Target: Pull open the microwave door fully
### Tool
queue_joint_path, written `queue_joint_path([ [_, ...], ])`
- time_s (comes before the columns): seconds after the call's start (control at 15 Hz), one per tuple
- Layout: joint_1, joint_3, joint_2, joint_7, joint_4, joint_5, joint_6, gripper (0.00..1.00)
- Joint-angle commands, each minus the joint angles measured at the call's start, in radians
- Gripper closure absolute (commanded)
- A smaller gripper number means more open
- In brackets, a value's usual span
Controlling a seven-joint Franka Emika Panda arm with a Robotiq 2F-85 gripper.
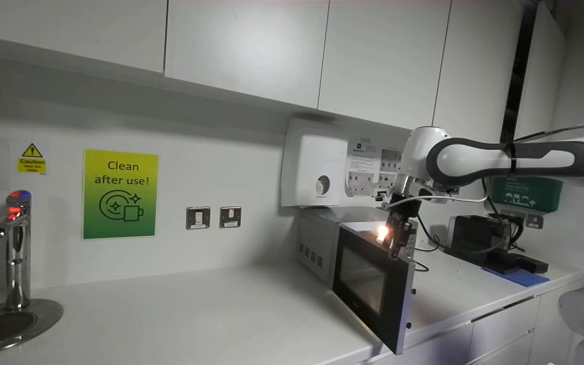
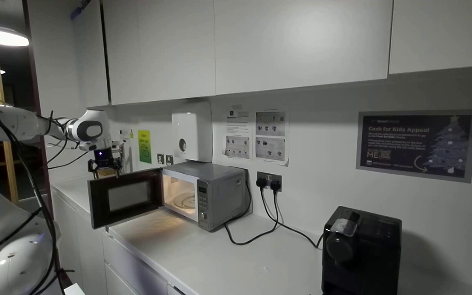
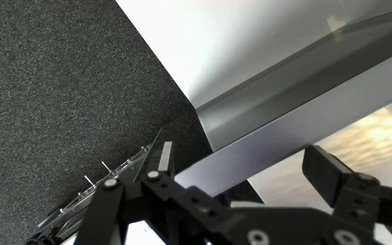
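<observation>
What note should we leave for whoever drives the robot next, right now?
Gripper: open, jaws apart, at the top of the microwave door, near its free end; whether it touches is unclear.
Microwave: on the countertop, lit inside. The microwave door sticks out past the countertop's front edge.
Done: microwave door opened wide.
Left: perhaps test if it swings farther; if not, back the gripper away carefully.

Yellow-green sign (image 1: 120, 193) between tap (image 1: 17, 253) and dispenser (image 1: 315, 167)
</observation>
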Motion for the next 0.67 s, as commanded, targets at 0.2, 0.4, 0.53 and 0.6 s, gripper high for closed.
queue_joint_path([
  [0.2,-0.071,0.026,-0.036,-0.005,0.087,-0.011,0.003,0.00],
  [0.4,-0.102,0.032,-0.047,-0.007,0.135,-0.012,0.005,0.00],
  [0.53,-0.116,0.033,-0.054,-0.007,0.158,-0.014,0.008,0.00],
  [0.6,-0.125,0.033,-0.063,-0.007,0.167,-0.012,0.008,0.00],
])
